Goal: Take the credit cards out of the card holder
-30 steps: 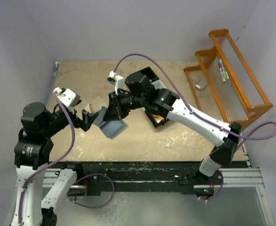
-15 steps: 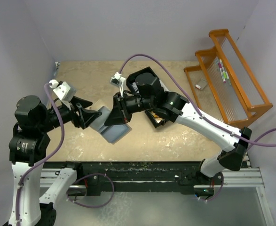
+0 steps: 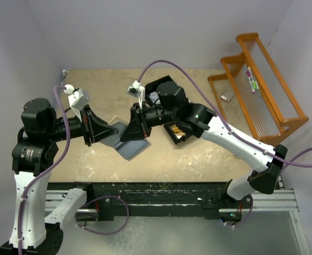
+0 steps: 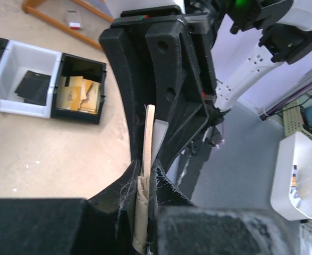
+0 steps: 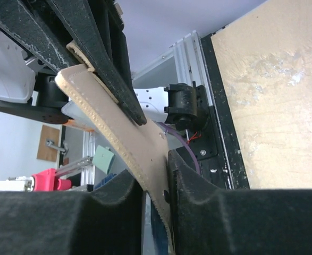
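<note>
Because the card holder [image 3: 132,150] folds flat like a booklet, I have it lifted clear of the table [image 3: 209,159] and hung between my two arms, where both sides are within reach. My left gripper [image 3: 108,132] is clenched on a tan edge, and its wrist view shows the leather pinched edge-on between the pads. My right gripper [image 3: 124,134] is loosening its hold on the tan face, which slants up from between its fingers toward the left one's jaws. Whether both are on the same leaf I cannot tell. They meet almost nose to nose, and the pale blue-grey inside hangs open below them. I judge the left hold is meant to steady the holder while the right one loosens. No card shows yet. The black tray [image 4: 76,116] lies nearby, a likely drop spot.
</note>
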You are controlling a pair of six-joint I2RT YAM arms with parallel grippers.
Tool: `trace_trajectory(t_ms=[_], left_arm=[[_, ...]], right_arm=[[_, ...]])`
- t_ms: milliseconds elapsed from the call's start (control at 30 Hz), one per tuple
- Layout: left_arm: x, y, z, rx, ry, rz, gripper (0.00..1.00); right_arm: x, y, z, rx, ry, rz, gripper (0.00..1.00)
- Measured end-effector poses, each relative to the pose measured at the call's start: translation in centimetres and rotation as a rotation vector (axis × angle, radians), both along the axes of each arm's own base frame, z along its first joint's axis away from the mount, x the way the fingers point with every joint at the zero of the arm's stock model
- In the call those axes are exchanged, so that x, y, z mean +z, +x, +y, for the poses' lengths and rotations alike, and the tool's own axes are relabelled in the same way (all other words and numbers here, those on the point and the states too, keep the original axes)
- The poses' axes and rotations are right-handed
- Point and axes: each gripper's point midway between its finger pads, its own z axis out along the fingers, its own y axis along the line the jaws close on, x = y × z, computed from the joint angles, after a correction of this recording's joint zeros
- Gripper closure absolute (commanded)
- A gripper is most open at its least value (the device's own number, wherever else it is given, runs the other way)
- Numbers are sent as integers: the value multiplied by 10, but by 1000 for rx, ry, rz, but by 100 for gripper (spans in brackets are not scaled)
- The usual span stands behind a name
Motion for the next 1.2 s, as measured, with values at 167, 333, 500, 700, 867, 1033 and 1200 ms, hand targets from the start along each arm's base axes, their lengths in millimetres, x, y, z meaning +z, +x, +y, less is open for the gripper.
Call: trace_trajectory(t_ms=[167,333,500,700,867,1033,1200], left_arm=[[4,0,-2,-14,-18,46,100],[12,6,-3,-5,-31,65,100],[15,9,-5,-4,-47,97,100],[18,9,-8,-23,-75,142,100],[19,10,-10,-37,-87,167,100],[22,9,-11,-51,-98,177,100],[27,7,-12,-62,-107,171,100]], right_arm=[[-10,3,-7,27,25,13,53],[-23,-5,-33,37,43,23,54],[-9,-24,-54,62,121,-32,61],[-3,-26,-57,57,144,-64,65],[-8,-20,-57,31,127,-85,67],[-15,-14,-58,-4,99,-102,72],[-20,6,-59,-108,69,-150,78]])
